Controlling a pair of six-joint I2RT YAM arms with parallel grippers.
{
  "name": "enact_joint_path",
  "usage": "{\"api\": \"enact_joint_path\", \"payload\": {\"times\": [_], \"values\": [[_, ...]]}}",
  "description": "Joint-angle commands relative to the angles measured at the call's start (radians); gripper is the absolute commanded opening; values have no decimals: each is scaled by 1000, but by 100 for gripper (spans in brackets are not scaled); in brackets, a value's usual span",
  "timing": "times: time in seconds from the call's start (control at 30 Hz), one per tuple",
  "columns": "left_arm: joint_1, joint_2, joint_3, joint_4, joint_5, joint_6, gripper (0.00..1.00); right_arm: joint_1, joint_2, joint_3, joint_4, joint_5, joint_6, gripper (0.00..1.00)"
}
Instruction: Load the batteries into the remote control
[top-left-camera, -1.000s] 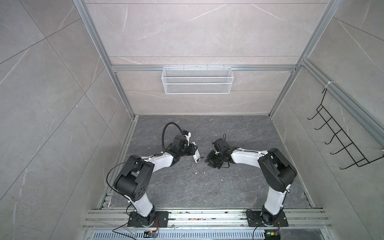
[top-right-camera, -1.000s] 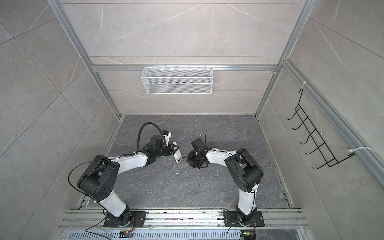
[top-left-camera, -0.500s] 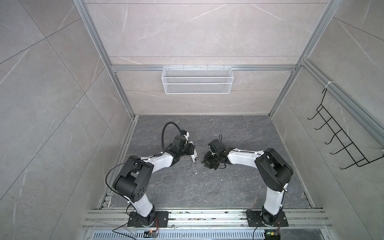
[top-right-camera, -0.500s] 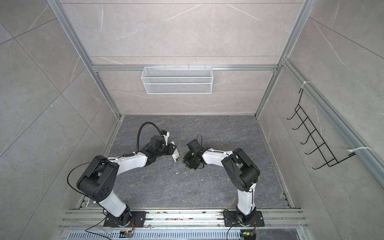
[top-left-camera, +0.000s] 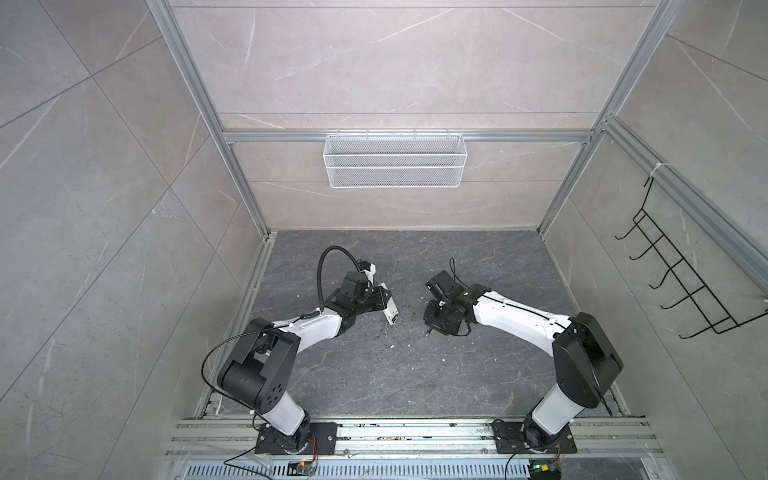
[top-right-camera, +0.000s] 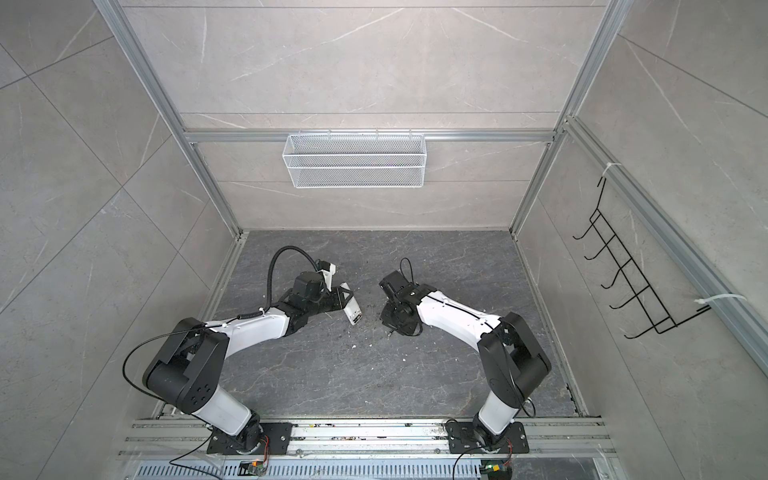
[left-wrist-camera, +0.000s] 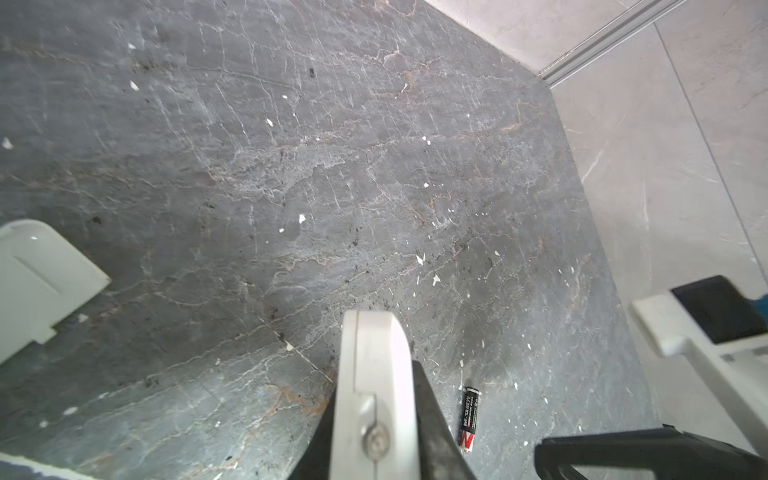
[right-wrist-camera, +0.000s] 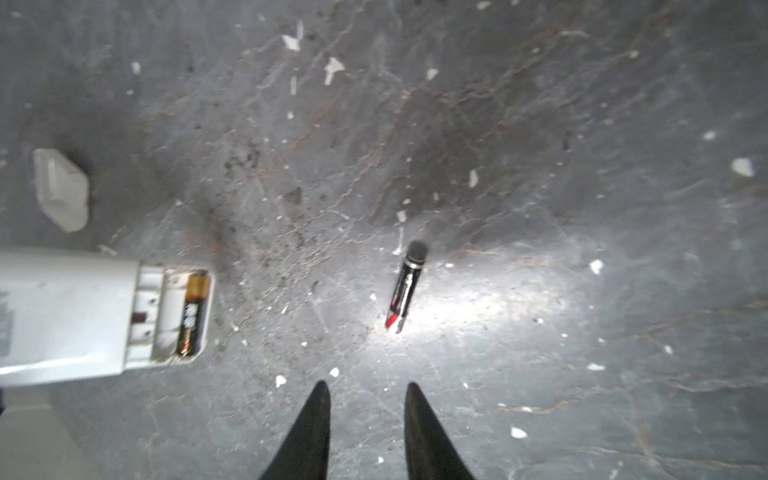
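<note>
Remote control (right-wrist-camera: 70, 316): white oblong plastic handset, left hand (top-left-camera: 381, 303) is clenching it.
Right hand (right-wrist-camera: 365, 388): released, is drifting back rightward above slim black-red battery (right-wrist-camera: 405, 286).

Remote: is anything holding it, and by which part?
The left gripper clamps the remote behind its open battery end. The right gripper is empty.

wire basket (top-left-camera: 395, 166): back wall | hook rack (top-left-camera: 683, 259): side wall | white specks (left-wrist-camera: 302, 218) (scattered): floor

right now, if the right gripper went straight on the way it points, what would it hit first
Probably the loose battery on the floor, lying just ahead of the open right gripper; depth unclear.
</note>
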Motion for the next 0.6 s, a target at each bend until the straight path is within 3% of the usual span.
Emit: {"api": "enact_joint_path", "payload": {"times": [0.0,0.57], "values": [[11,-23,-8,96,60,-60,0,-1,74,55,-140,61,62,31],[14,13,-18,214,160,-156,0,-2,214,96,-90,31,165,26]]}}
